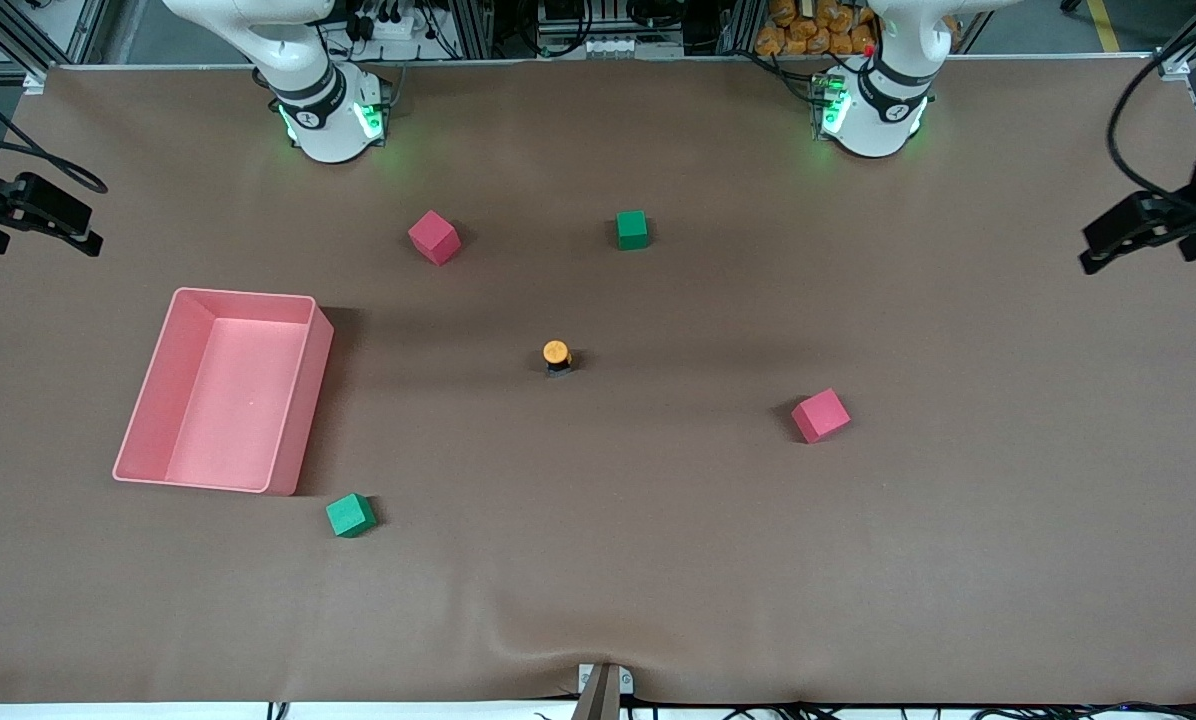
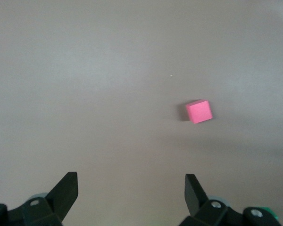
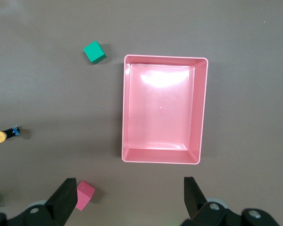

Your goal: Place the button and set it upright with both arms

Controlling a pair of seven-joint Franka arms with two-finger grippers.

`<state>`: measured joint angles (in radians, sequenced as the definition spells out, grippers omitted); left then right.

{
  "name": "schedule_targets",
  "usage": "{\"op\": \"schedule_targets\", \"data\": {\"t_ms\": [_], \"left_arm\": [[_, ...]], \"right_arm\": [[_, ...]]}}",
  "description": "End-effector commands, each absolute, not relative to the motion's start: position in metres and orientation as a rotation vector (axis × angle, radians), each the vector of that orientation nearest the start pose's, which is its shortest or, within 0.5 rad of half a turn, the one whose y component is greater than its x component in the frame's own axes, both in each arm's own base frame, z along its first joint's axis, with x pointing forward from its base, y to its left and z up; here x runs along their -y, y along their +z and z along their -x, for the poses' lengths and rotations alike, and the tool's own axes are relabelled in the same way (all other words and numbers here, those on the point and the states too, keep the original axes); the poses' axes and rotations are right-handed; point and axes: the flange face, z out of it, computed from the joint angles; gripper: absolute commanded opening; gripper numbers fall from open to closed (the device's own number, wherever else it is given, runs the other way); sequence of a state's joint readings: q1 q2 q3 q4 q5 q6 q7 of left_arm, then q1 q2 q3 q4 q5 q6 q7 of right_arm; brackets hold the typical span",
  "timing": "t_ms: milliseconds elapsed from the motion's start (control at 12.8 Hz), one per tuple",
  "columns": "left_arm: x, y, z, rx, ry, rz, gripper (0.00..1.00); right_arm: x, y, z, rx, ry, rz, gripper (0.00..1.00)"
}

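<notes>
The button (image 1: 556, 355) stands in the middle of the table, its round orange cap over a short black body. It also shows in the right wrist view (image 3: 4, 135). Both grippers are high above the table and at the side edges of the front view, where the right arm's base (image 1: 330, 118) and the left arm's base (image 1: 873, 108) also show. My left gripper (image 2: 130, 189) is open and empty over bare table; the button is not in its view. My right gripper (image 3: 129, 192) is open and empty over the table beside the pink bin.
A pink bin (image 1: 303, 420) (image 3: 124, 108) lies toward the right arm's end. Two red cubes (image 1: 434, 237) (image 1: 820, 415) and two green cubes (image 1: 632, 229) (image 1: 350, 515) are scattered around the button. One red cube shows in the left wrist view (image 2: 199, 111).
</notes>
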<state>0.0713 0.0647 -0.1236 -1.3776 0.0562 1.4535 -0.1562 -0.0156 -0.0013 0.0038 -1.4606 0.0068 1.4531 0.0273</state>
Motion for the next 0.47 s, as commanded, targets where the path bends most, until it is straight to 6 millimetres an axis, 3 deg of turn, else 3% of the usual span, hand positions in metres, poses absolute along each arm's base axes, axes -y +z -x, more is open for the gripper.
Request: {"op": "schedule_targets", "data": {"t_ms": [0, 390], "left_arm": [[0.020, 0.668, -0.543, 0.145, 0.007, 3.088, 1.00], [0.023, 0.660, -0.532, 0.169, 0.025, 3.086, 1.00]], "right_arm": [[0.008, 0.670, -0.539, -0.046, 0.007, 3.122, 1.00], [0.008, 0.670, -0.539, -0.046, 0.010, 3.122, 1.00]]}}
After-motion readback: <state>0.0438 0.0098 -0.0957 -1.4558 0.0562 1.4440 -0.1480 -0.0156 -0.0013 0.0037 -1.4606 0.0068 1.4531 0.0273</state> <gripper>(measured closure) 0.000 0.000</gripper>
